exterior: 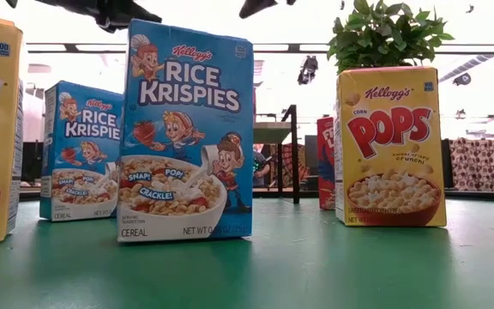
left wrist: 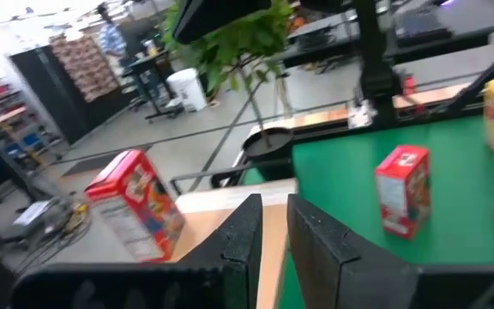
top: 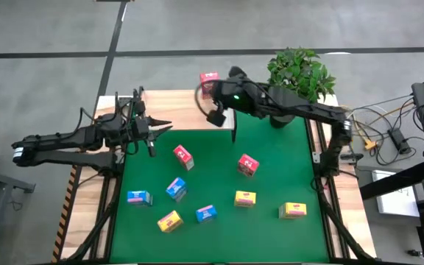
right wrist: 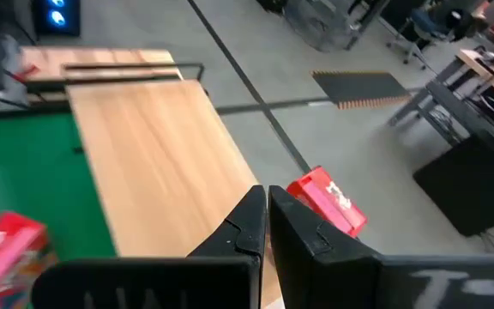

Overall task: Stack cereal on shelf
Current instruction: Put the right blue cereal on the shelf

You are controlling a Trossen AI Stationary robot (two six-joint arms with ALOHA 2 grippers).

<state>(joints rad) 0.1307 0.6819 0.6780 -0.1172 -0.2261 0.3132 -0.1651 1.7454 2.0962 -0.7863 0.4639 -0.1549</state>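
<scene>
One pink-red cereal box (top: 209, 79) sits tilted at the far edge of the light wooden shelf (top: 175, 110); the right wrist view shows the box (right wrist: 328, 202) just past my fingers. My right gripper (right wrist: 266, 210) is shut and hovers over that far edge. My left gripper (left wrist: 273, 227) is shut above the shelf's left part and touches nothing. Standing on the green mat are two more pink-red boxes (top: 182, 156) (top: 247, 165), three blue ones (top: 176, 188) and three yellow ones (top: 245, 198). My right gripper's shut fingers (right wrist: 303, 232) stand right beside the near end of the pink-red box (right wrist: 303, 190), coming at a slant from the table's right side. I cannot tell whether they touch it. The box leans at the shelf's far edge.
A potted plant (top: 300, 73) stands at the table's far right corner. Thin black posts (exterior: 294, 154) rise at the shelf's corners. Cables and equipment (top: 389, 136) lie to the right of the table. Bare wood (right wrist: 153, 146) runs along the shelf to the left of the box.
</scene>
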